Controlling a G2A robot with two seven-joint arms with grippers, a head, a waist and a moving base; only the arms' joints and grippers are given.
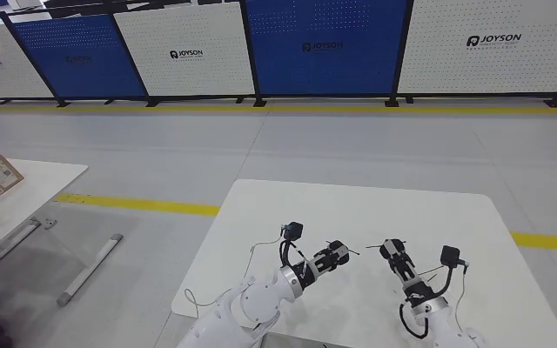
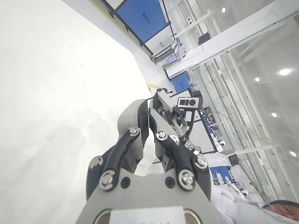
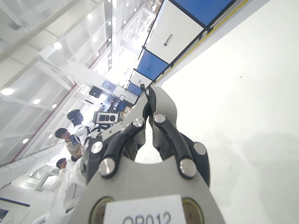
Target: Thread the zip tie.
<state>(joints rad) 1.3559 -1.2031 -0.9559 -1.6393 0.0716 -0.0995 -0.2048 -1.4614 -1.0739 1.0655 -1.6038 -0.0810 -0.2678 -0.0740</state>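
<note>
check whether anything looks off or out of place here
Nothing stands out. The left end effector and right end effector are each shut on an end of the thin black zip tie above the white table, ends facing with a gap, not yet threaded.

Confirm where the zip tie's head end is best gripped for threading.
Probably on the zip tie just behind its head, across its flat faces, coming from the side away from the left gripper. The right gripper pinches there, so the head pokes clear.

Left fingers [image 2: 130, 115] left of right fingers [image 3: 163, 101], both above table [image 1: 365, 209]
</note>
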